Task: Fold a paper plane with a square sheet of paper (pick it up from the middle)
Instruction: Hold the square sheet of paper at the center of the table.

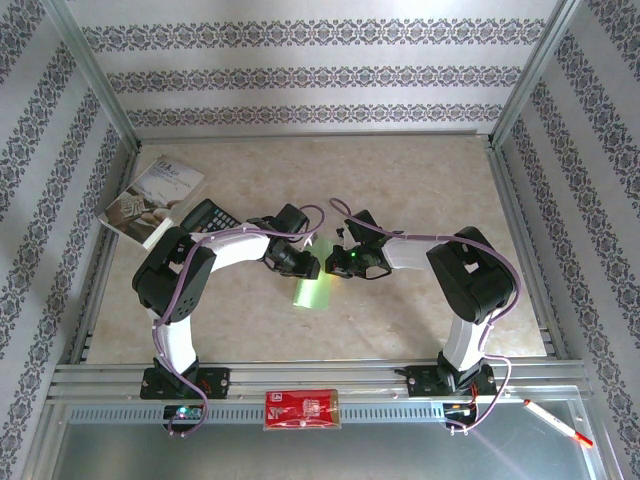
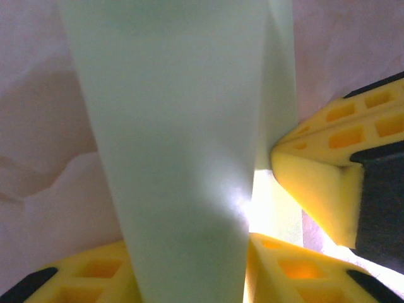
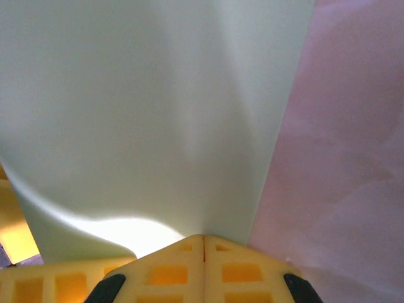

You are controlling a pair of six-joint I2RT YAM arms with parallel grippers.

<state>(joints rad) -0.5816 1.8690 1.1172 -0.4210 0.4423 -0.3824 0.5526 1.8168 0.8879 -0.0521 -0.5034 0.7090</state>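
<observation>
The light green paper (image 1: 312,290) is folded into a narrow long shape and rests on the table's middle, between both grippers. My right gripper (image 1: 345,263) is shut on it: in the right wrist view the yellow fingertips (image 3: 189,262) meet and the paper (image 3: 158,113) rises from their seam. My left gripper (image 1: 302,264) sits at the paper's left side. In the left wrist view its fingers (image 2: 297,265) stand apart with the paper (image 2: 183,145) running down between them. A yellow finger of the right gripper (image 2: 322,170) touches the paper's right edge.
A grey-white booklet (image 1: 155,198) and a black calculator (image 1: 208,217) lie at the back left, close to the left arm's elbow. A red flat packet (image 1: 302,409) rests on the front rail. A white and red pen (image 1: 558,422) lies at the front right.
</observation>
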